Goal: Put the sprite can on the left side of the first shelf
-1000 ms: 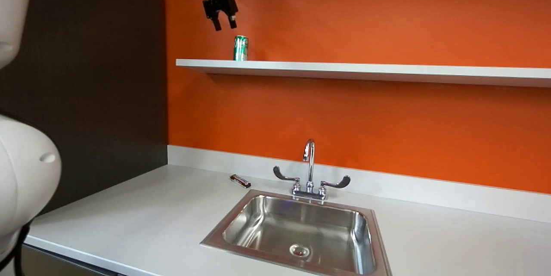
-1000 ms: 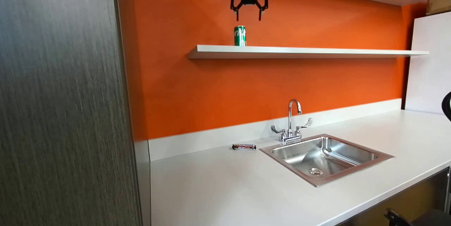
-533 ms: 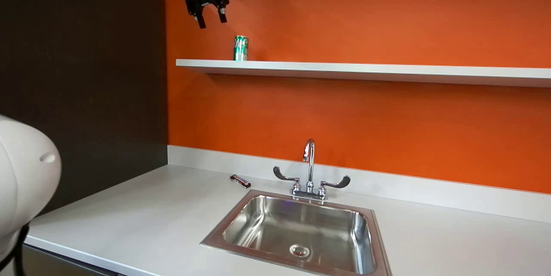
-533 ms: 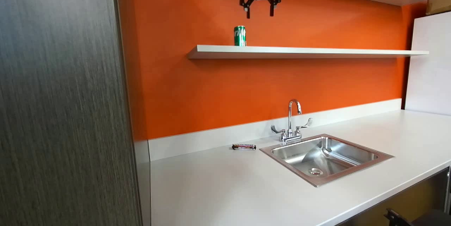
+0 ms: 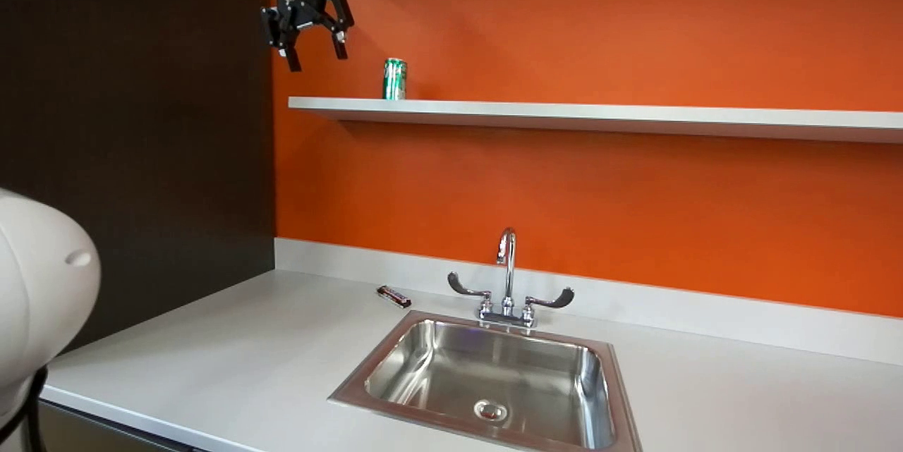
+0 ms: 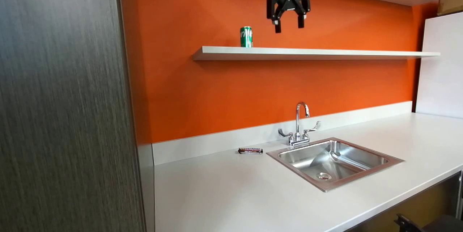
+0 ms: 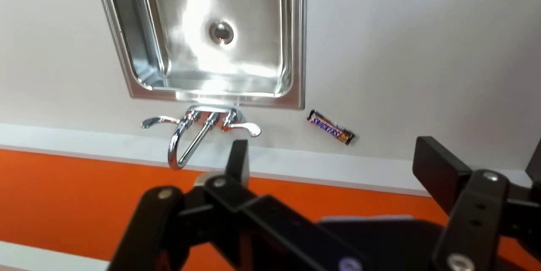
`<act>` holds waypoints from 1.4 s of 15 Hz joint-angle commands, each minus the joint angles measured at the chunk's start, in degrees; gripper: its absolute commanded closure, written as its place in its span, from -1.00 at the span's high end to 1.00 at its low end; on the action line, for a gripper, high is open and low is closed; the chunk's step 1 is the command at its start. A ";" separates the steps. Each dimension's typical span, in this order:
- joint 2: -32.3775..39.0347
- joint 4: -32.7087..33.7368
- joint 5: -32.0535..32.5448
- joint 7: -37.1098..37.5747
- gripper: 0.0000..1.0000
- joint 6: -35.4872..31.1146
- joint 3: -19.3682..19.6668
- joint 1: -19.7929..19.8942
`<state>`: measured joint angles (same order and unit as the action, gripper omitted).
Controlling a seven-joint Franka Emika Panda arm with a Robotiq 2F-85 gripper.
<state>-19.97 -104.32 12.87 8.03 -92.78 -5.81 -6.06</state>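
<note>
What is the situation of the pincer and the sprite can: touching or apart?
Apart. In both exterior views, a strip of orange wall shows between the open pincer and the sprite can.

Both exterior views face the orange wall (image 5: 635, 219) from well back, above the table (image 5: 226, 353) but below the lower white shelf (image 5: 595, 113), so they share that shelf, the Sprite can (image 6: 246, 37) and the sink (image 6: 334, 164). Wrist cam's right behind the fingers (image 7: 438, 173), looking down past them at the same sink and Snickers bar (image 7: 331, 127), wall toward the bottom.
</note>
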 commanded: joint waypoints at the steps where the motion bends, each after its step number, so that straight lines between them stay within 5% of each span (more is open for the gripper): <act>1: -9.41 -13.47 -2.38 -3.94 1.00 -1.08 0.32 -0.28; 8: -15.95 -29.06 -5.26 -4.78 1.00 -4.31 0.15 -0.74; 16: -20.43 -45.65 -8.24 -2.66 1.00 -21.46 0.39 -0.53; 21: -20.53 -50.25 -13.30 -2.16 1.00 -25.91 1.68 -0.01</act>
<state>-38.15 -151.29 2.47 4.62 -115.97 -4.64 -6.65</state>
